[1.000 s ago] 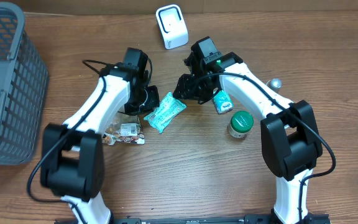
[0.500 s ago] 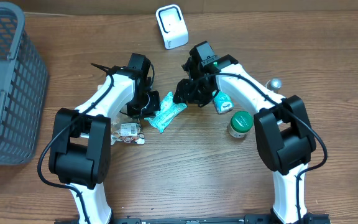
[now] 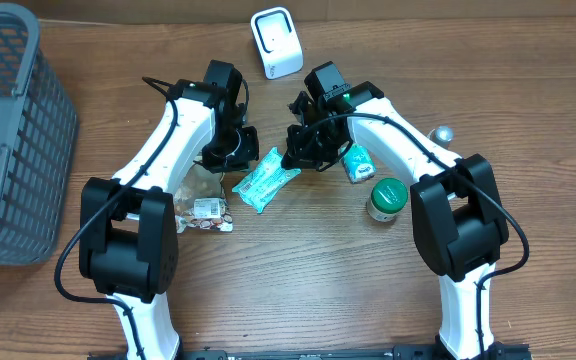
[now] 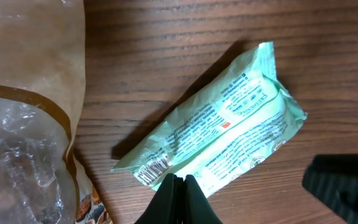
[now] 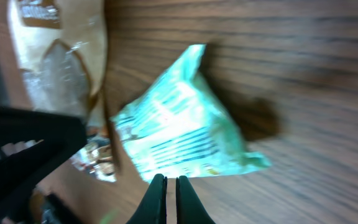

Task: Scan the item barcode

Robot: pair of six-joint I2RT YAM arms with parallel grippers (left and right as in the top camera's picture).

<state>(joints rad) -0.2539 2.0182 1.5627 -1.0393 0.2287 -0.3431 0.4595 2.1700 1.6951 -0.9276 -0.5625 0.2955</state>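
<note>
i see the left gripper (image 4: 176, 183) clenched empty and the right gripper (image 5: 166, 183) clenched empty above the green packet (image 4: 229, 130); its thin film could slip free before reaching the scanner (image 3: 276, 42).

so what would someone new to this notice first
The mint-green packet in the middle of the wooden table, with both white arms bent in over it and their jaws shut above its edges. Its barcode faces up in the left wrist view. The white scanner sits at the far edge, and a grey basket fills the left side.
</note>
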